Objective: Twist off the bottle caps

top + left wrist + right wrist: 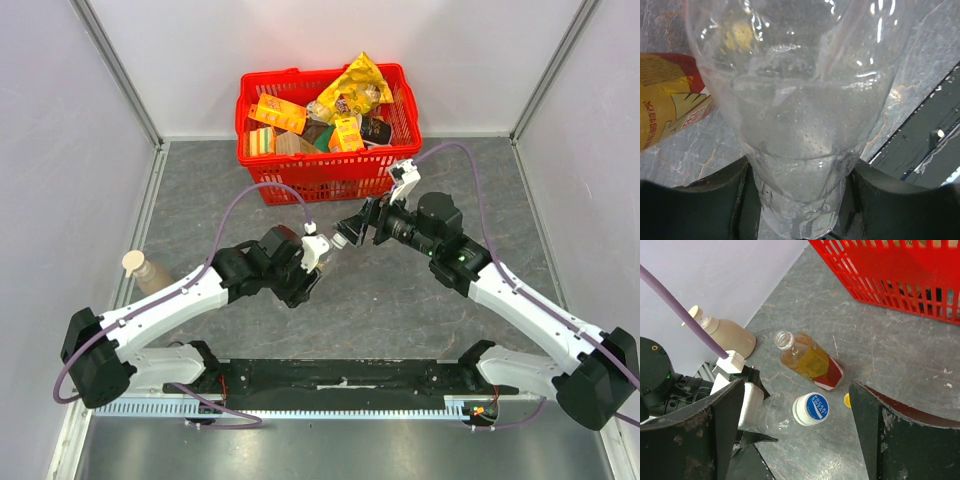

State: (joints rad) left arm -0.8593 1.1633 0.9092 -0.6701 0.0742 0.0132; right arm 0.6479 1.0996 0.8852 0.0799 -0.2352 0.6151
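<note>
- Left fingers (690,210) clamp the clear bottle (800,125).
- Right fingers (890,440), wide apart, face its blue cap (811,408): centre, squeeze firmly, then twist.

Seen from above, the basket (325,187) stands on the table (385,315) at 12 o'clock and the upright bottle (148,272) at 9 o'clock. At centre, the left gripper (312,250) clasps the capped bottle (800,125) from 8 o'clock. Its cap (811,408) sits just beyond the parted fingers of the right gripper (348,232). In the right wrist view, the uncapped bottle (810,360) lies at 12 o'clock from that cap, and the loose cap (847,400) at 3 o'clock.
</note>
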